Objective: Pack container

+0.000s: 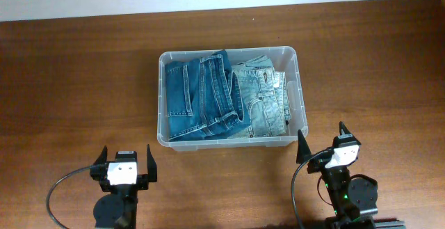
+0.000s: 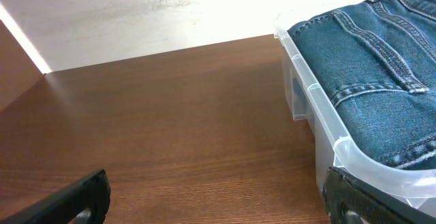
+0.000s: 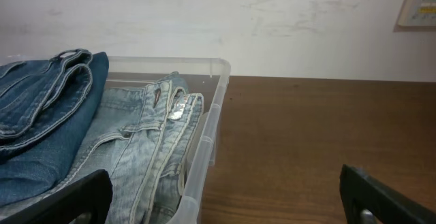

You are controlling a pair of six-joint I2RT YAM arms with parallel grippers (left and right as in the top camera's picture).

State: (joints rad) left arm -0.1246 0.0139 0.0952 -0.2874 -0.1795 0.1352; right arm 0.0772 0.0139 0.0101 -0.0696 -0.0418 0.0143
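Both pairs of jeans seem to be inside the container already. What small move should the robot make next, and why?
Probably none: leave both arms parked. The dark jeans and the light jeans lie folded side by side in the container, nothing else to pack is in view, and the left gripper and right gripper stand open and empty, short of the bin.

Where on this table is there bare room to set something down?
The table is bare left of the container and right of it. A narrower strip lies between its near wall and the left gripper and right gripper. Inside is crowded: dark jeans and light jeans cover the floor.
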